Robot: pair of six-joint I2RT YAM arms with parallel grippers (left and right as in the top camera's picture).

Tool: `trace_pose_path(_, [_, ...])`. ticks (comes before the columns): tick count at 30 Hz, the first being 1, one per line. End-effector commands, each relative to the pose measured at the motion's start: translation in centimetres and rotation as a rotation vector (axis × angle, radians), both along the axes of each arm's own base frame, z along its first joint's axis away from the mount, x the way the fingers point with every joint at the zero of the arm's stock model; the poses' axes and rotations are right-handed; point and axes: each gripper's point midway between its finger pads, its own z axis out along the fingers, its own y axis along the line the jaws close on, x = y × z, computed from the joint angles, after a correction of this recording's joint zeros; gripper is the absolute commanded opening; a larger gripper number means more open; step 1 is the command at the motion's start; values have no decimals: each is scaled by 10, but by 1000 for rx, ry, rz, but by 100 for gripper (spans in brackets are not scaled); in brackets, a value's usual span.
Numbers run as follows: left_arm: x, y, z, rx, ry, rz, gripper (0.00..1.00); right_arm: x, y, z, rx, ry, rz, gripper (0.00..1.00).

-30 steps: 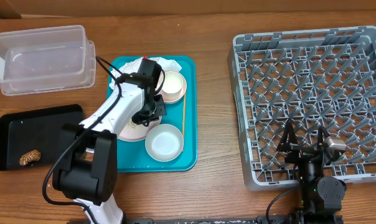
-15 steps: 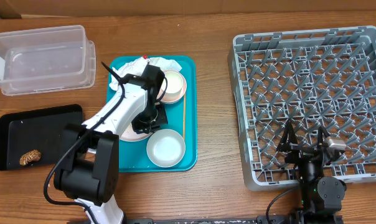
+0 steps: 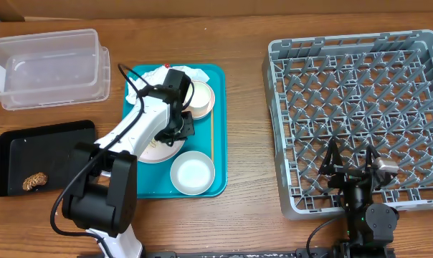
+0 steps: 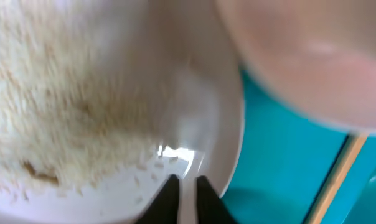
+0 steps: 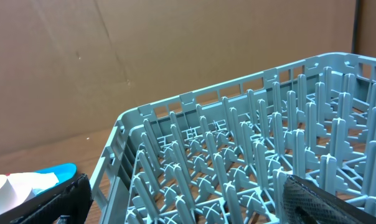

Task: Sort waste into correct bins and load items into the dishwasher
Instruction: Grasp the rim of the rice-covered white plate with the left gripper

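My left gripper (image 3: 179, 125) is just opening near the right rim of the pale pink plate (image 3: 158, 148) on the teal tray (image 3: 218, 143). In the left wrist view the jaws (image 4: 187, 188) are slightly apart over the plate, and rice-like crumbs (image 4: 63, 93) lie on the plate. The smaller pink dish (image 3: 200, 97) sits behind it and the pale bowl (image 3: 193, 174) in front. The crumpled napkin (image 3: 146, 77) lies at the tray's back. My right gripper (image 3: 351, 160) is open and empty over the grey dish rack (image 3: 360, 64). The cup is on the smaller pink dish.
The clear tub (image 3: 48, 68) stands at the back left. The black tray (image 3: 51, 143) in front of it holds a brown lump (image 3: 35, 180). A thin wooden stick (image 3: 211, 132) lies along the teal tray's right side.
My left gripper has shifted slightly along the plate's rim toward the back. The bowl has slid toward the tray's front edge. The right arm has not moved.
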Motion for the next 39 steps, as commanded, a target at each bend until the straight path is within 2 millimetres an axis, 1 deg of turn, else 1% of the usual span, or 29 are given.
trace_pose_path(1, [6,-1,1,28,-34,-127,27,0,0,-1,-4,-6,0,100])
trace_pose_path(2, [5,-5,1,7,-29,-146,38,0,0,-1,-4,-6,0,100])
trace_pose_path(3, [4,-10,0,-13,-23,-165,43,0,0,-1,-4,-6,0,100])
trace_pose_path(7, [-2,-19,0,-43,-6,-212,44,0,0,-1,-4,-6,0,100])
trace_pose_path(10, [-4,-20,0,-43,-3,-222,68,0,0,-1,-4,-6,0,100])
trace_pose_path(11, [-5,-20,0,-42,1,-223,73,0,0,-1,-4,-6,0,100])
trace_pose_path(13, [-7,-20,-1,-39,9,-226,66,0,0,-1,-4,-6,0,100])
trace_pose_path(16, [-10,-19,-6,-34,14,-225,64,0,0,-1,-4,-6,0,100])
trace_pose_path(22, [-16,-17,-25,-35,2,-226,52,0,0,-1,-4,-6,0,100])
trace_pose_path(24, [-15,-14,-26,-19,-2,-224,50,0,0,-1,-4,-6,0,100])
trace_pose_path(27, [-13,-8,-26,18,-12,-220,38,0,0,-1,-4,-6,0,100])
trace_pose_path(33, [-13,-7,-26,26,-11,-227,36,0,0,-1,-4,-6,0,100])
trace_pose_path(37, [-13,-9,-24,27,-11,-234,30,0,0,-1,-4,-6,0,100])
trace_pose_path(39, [-12,-13,-21,26,-14,-241,22,0,0,-1,-4,-6,0,100])
